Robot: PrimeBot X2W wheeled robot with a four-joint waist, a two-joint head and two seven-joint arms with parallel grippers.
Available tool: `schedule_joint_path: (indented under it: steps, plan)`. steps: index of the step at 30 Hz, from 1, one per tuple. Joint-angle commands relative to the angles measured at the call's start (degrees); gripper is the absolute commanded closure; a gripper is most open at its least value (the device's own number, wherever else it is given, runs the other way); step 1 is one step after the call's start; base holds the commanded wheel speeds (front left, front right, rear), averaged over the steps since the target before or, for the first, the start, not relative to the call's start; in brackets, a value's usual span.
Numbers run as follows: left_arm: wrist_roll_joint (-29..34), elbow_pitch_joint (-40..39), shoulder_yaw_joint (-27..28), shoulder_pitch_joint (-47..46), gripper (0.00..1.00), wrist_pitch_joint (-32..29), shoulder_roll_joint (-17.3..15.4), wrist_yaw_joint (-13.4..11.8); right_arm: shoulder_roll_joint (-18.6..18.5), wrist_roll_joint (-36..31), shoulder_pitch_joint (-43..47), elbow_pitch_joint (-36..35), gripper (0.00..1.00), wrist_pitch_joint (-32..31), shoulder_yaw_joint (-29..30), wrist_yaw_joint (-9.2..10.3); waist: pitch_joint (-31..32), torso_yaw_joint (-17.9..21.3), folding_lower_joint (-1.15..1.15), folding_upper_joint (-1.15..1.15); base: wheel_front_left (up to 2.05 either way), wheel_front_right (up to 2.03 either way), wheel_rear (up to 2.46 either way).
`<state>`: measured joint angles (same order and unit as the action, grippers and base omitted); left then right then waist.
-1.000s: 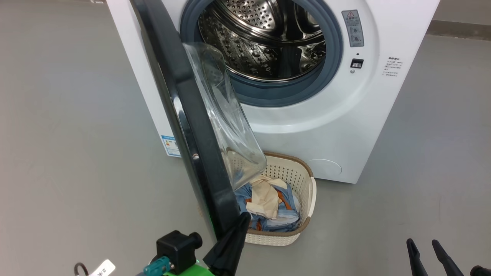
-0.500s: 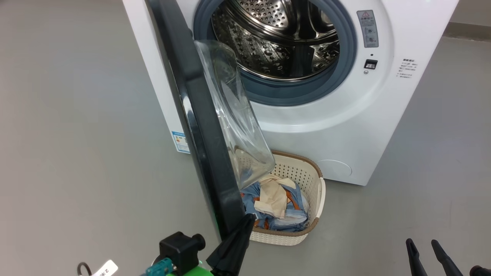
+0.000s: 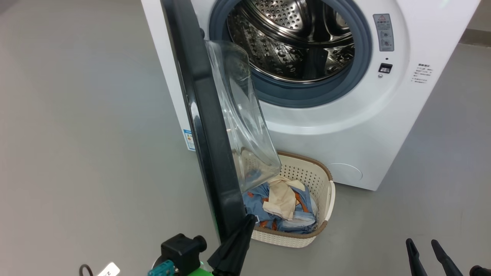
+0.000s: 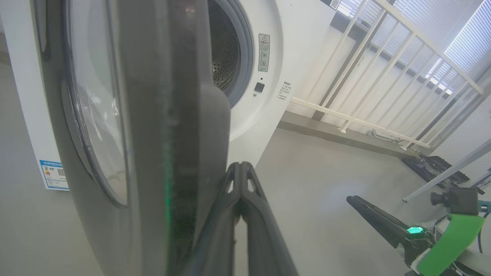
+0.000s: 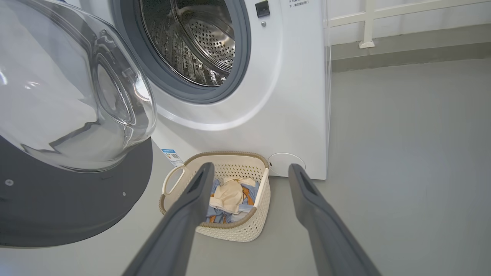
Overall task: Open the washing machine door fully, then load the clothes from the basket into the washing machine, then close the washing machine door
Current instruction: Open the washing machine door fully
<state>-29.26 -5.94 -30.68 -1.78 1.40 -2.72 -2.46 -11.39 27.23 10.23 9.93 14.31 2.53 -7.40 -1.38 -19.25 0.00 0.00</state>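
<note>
As before, left claw [image 3: 248, 220] at door [image 3: 203, 115]

The left hand [image 4: 240, 167] rises from the bottom edge with its two dark fingers pressed together, close against the right side of the washing machine door [image 4: 168, 115]. The door stands edge-on and swung clear of the opening. Behind the door is the white washing machine [image 4: 268, 96], with its grey gasket [image 4: 246, 57], perforated steel drum [image 4: 224, 65] and a blue label [image 4: 53, 174] low at the left. To the right, over the grey floor [image 4: 326, 172] and below a white railing [image 4: 383, 88], the right hand [image 4: 356, 202] points in from the lower corner.
</note>
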Motion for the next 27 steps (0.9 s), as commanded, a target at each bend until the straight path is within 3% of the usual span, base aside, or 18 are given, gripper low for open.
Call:
schedule_joint_path:
  steps: [1, 27]
  plan:
    - [0.6, -0.6, 3.5, -3.13, 1.0, 1.03, -0.58, -1.8, -1.32, -0.15, -1.98, -1.06, 0.0, 0.69, -1.31, -0.09, 0.08, -0.57, 0.0, 0.0, 0.0, 0.0, 0.0]
    - [0.67, 0.9, 6.71, -3.27, 1.0, 3.08, -2.54, -4.56, -1.26, -0.19, -1.88, -0.93, 0.0, 0.69, -1.78, -0.09, 0.36, -10.69, 0.0, 0.0, 0.0, 0.0, 0.0]
